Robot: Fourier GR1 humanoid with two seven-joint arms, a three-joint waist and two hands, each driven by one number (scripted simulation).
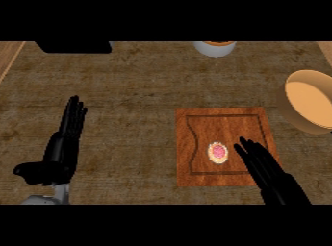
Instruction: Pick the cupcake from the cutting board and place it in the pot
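A small cupcake (218, 152) with pink and yellow topping sits on the wooden cutting board (225, 125), toward the board's lower middle. My right hand (266, 169) lies just to the right of it, fingers straight and pointing up-left, fingertips close beside the cupcake without holding it. The tan pot (312, 102) stands at the right edge, beyond the board's upper right corner, its inside bare. My left hand (60, 149) rests open at the left, fingers pointing up, far from the board.
A white cup-like container (214, 48) stands at the top middle edge. A dark object (74, 46) lies at the top left. Wooden strips border the counter at the far left and far right.
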